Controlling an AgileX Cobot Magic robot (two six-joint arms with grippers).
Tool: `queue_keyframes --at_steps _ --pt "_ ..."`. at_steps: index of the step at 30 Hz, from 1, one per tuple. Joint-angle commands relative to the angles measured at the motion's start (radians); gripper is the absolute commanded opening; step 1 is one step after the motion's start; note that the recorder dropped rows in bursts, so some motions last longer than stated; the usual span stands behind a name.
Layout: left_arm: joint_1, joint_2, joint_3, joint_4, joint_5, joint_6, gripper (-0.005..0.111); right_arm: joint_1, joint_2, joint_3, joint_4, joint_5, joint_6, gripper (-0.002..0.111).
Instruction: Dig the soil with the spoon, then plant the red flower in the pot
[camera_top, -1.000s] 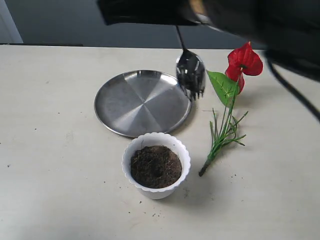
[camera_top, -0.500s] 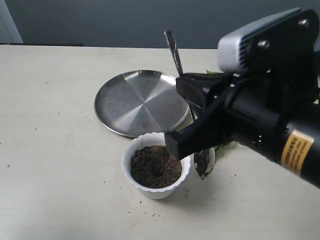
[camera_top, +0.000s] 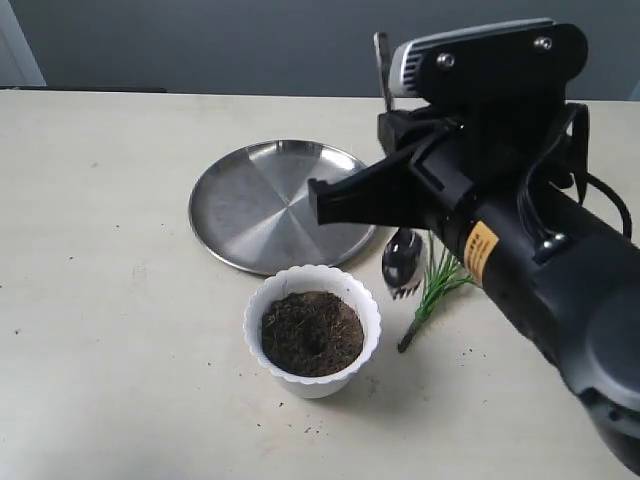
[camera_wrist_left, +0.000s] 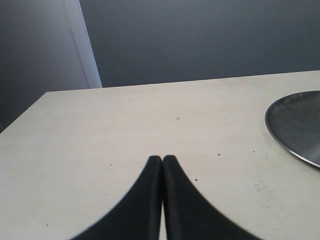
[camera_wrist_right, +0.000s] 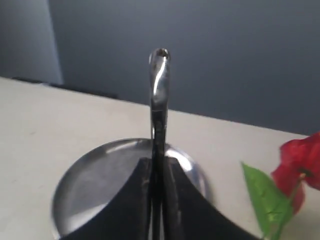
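on table: one pot (camera_top: 313, 340) | one red flower (camera_wrist_right: 299, 165)

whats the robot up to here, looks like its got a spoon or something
The right gripper is shut on the spoon, holding it bowl-down just beside the white pot of soil. The soil shows a small dent, and crumbs cling to the spoon's bowl. The red flower lies on the table by the steel plate, not yet planted. The left gripper is shut and empty, off to the side.
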Motion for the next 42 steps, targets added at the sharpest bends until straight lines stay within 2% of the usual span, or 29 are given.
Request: queue_keyframes --at_steps 1,3,6,9,11,13,15,17,19,23,30,36,42 --pt "-0.007 -0.005 -0.004 -0.008 -0.004 -0.002 0.000 -0.002 0.061 -0.012 -0.013 0.207 -0.018 -0.001" --pt "-0.007 -0.005 -0.004 -0.008 -0.004 -0.002 0.000 -0.002 0.091 -0.013 -0.013 0.185 -0.147 -0.001" --pt "-0.007 -0.005 -0.004 -0.008 -0.004 -0.002 0.000 -0.002 0.120 -0.039 -0.013 0.063 -0.348 -0.001" --pt "-0.007 -0.005 -0.004 -0.008 -0.004 -0.002 0.000 -0.002 0.145 -0.086 -0.013 0.034 -0.397 -0.001" --pt "-0.007 -0.005 -0.004 -0.008 -0.004 -0.002 0.000 -0.002 0.161 -0.123 -0.013 0.093 -0.397 -0.001" --pt "-0.007 -0.005 -0.004 -0.008 -0.004 -0.002 0.000 -0.002 0.174 -0.155 -0.013 0.211 -0.335 -0.001" --pt "-0.007 -0.005 -0.004 -0.008 -0.004 -0.002 0.000 -0.002 0.184 -0.180 -0.013 0.316 -0.170 -0.001" --pt "-0.007 -0.005 -0.004 -0.008 -0.004 -0.002 0.000 -0.002 0.186 -0.182 -0.013 0.316 -0.022 -0.001" --pt "-0.007 -0.005 -0.004 -0.008 -0.004 -0.002 0.000 -0.002 0.184 -0.180 -0.013 0.316 0.036 -0.001" --pt "-0.007 -0.005 -0.004 -0.008 -0.004 -0.002 0.000 -0.002 0.184 -0.180 -0.013 0.162 0.036 -0.001" --pt "-0.007 -0.005 -0.004 -0.008 -0.004 -0.002 0.000 -0.002 0.184 -0.157 -0.013 0.014 0.036 -0.001" --pt "-0.007 -0.005 -0.004 -0.008 -0.004 -0.002 0.000 -0.002 0.245 -0.150 -0.013 -0.097 0.036 -0.001" --pt "-0.007 -0.005 -0.004 -0.008 -0.004 -0.002 0.000 -0.002 0.354 -0.150 -0.013 -0.131 0.036 -0.001"
